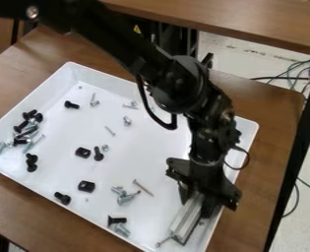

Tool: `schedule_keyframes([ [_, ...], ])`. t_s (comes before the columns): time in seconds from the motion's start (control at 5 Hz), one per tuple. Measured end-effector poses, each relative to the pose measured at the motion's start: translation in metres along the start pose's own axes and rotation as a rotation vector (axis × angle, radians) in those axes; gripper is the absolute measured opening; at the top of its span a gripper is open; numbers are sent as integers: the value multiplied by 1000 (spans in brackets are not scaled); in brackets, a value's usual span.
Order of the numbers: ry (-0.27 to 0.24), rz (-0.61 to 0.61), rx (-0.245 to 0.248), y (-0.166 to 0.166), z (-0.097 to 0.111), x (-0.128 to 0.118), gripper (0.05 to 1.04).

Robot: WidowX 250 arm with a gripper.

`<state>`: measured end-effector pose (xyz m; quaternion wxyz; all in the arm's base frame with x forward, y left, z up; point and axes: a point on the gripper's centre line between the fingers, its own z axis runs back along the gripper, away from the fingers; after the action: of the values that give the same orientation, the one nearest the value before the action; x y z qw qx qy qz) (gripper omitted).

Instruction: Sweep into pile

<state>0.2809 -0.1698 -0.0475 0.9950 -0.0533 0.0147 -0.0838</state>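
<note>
Camera view: the hand [197,201] pinches a metal bar [186,220], screws [99,154] scattered about the tray [140,152].

Bright, soft, slightly blurred throughout

The arm [117,37] is cropped at the picture's upper left and masks part of the far edge of the tray [95,76]. The claw [197,204] conceals the upper end of the metal bar [187,219]. The tray's near corner is cut off, as is part of the table [25,206]. Clustered screws [27,130] at the tray's left corner partly hide one another.
</note>
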Motion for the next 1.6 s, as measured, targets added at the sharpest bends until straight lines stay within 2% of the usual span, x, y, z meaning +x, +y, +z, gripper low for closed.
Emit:
schedule_keyframes([
  [0.2, -49, 56, -61, 15, 1, 12, 363],
  [0.4, -7, 107, -1, 49, 1, 15, 363],
  [0.6, 6, 184, 68, 90, 5, 17, 363],
  [0.8, 6, 328, 87, 148, 8, 15, 363],
  [1.0, 6, 421, 100, 189, 12, 6, 363],
  [1.2, 11, 522, 121, 238, 15, -12, 363],
  [1.4, 35, 547, 157, 280, 20, -35, 363],
  [1.6, 56, 537, 192, 328, 32, -69, 363],
])
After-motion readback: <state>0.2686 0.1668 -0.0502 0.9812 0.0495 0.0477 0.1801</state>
